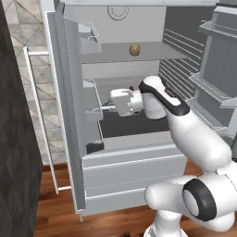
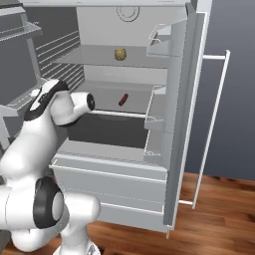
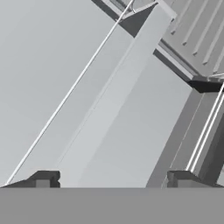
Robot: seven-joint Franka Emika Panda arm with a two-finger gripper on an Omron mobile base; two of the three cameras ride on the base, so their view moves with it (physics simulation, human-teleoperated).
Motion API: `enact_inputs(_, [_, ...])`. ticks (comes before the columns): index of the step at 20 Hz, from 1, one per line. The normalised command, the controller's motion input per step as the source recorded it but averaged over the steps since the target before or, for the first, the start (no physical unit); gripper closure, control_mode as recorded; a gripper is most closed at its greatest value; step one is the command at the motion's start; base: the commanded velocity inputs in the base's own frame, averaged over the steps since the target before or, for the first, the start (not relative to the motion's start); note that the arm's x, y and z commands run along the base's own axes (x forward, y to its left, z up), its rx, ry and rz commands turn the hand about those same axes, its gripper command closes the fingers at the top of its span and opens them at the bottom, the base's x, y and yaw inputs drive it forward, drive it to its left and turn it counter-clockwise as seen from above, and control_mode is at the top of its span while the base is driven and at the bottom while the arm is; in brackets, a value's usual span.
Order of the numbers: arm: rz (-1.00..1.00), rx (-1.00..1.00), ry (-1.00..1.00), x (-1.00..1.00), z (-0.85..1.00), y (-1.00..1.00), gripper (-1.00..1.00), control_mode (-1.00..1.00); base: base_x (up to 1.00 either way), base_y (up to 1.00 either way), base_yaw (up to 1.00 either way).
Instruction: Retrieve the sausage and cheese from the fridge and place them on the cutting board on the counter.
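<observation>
The fridge stands with both doors open. A small dark-red sausage lies on the middle shelf; a sliver of the sausage peeks out just behind my wrist. The cheese, a yellowish-brown lump, sits on the upper shelf. My gripper is inside the fridge at middle-shelf height, left of the sausage, pointing toward the left door's racks. Its jaws are open with nothing between them. The cutting board and the counter are out of view.
The left door with its wire racks and long white handle swings out at the left. The right door and its handle stand at the right. Two drawers close off the fridge base above a wooden floor.
</observation>
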Motion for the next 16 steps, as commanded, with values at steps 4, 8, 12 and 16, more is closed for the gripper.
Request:
enact_inputs(4, [0.00, 0.00, 0.01, -0.59, 0.04, -0.88, -1.00, -1.00, 0.00, 0.00, 0.00])
enact_inputs(8, [-0.05, -0.02, 0.05, -0.31, 0.02, -0.95, -1.00, -1.00, 0.00, 0.00, 0.00])
enact_inputs(12, [-0.05, -0.17, 0.00, 0.22, -0.15, -0.46, -1.00, -1.00, 0.00, 0.00, 0.00])
enact_inputs(16, [-0.25, -0.31, -0.01, -0.01, -0.05, -0.52, -1.00, -1.00, 0.00, 0.00, 0.00])
